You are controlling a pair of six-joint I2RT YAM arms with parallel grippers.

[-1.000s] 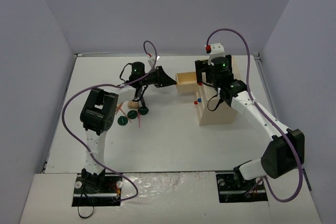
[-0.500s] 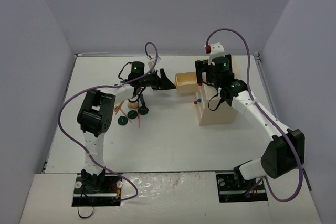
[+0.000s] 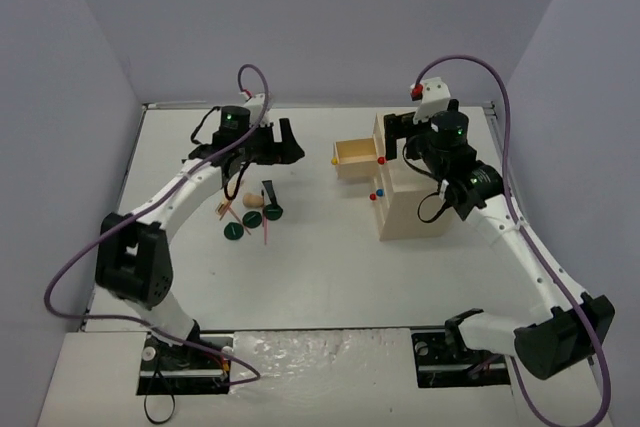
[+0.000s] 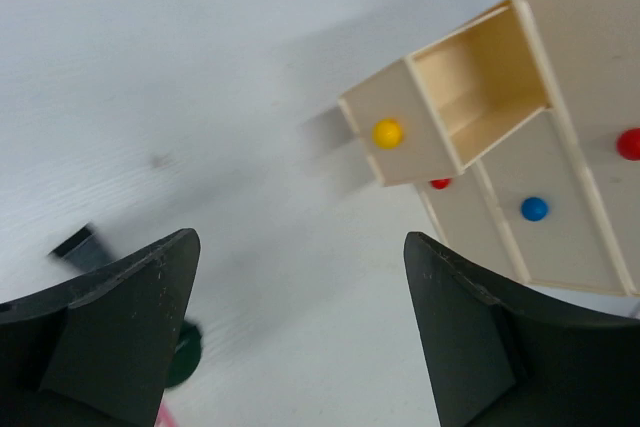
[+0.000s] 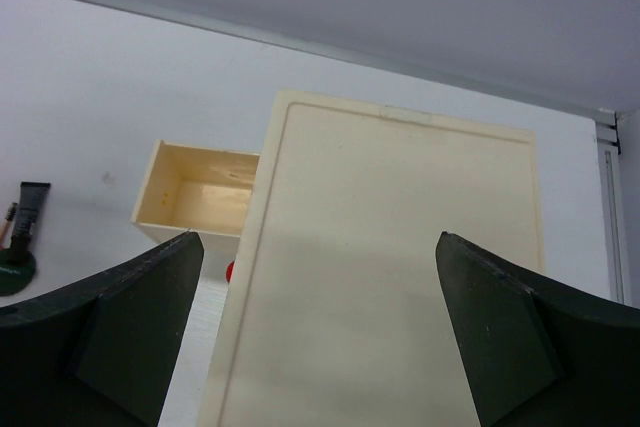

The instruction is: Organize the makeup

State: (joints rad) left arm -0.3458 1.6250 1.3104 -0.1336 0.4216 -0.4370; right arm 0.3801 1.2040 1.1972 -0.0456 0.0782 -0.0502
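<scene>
Makeup [image 3: 253,200], centre left, looks light, rigid, slick: green compacts [image 3: 233,231] want rim pinches, pink pencils [image 3: 267,234] mid-shaft. Left end effector [image 4: 300,237] and right end effector [image 5: 318,239] both gape empty.

Bright, even light (left-wrist blur)

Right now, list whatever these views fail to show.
- Drawer, right wrist: box hides its inner end.
- Compact, left wrist: mostly behind left gripper.
- Tube, left wrist: blurred.
- Makeup pile, top view: too small to show fine detail.
</scene>
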